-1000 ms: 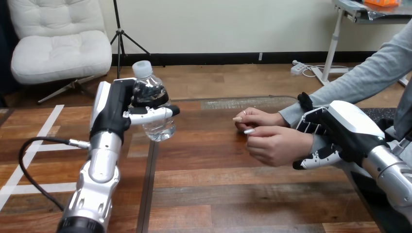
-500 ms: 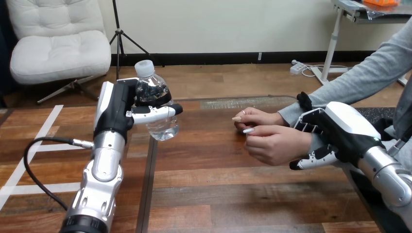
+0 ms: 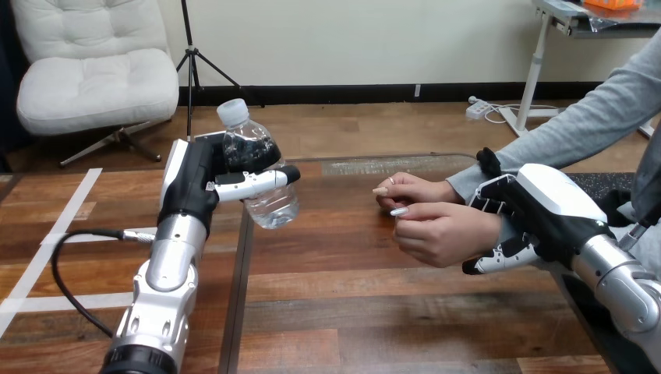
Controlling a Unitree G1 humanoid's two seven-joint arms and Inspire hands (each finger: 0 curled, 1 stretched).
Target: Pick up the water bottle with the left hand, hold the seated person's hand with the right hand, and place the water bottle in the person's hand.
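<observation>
1. Clear plastic with a white cap, the water bottle (image 3: 273, 204) hangs tilted above the wooden worktop (image 3: 390, 312); we see the left hand (image 3: 193, 183) curled round its middle.
2. At the right we find the right hand (image 3: 546, 210), fingers and thumb wrapped round the person's wrist (image 3: 489, 227).
3. The person's hand (image 3: 436, 232) sits well apart from the bottle, fingers bent, touching their other hand (image 3: 409, 191).

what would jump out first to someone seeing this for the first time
The left hand stands out first, at the view's left, its fingers wrapped round a water bottle held tilted above the table. At the right, the right hand has its fingers and thumb curled round the wrist of the person's nearer hand.
</observation>
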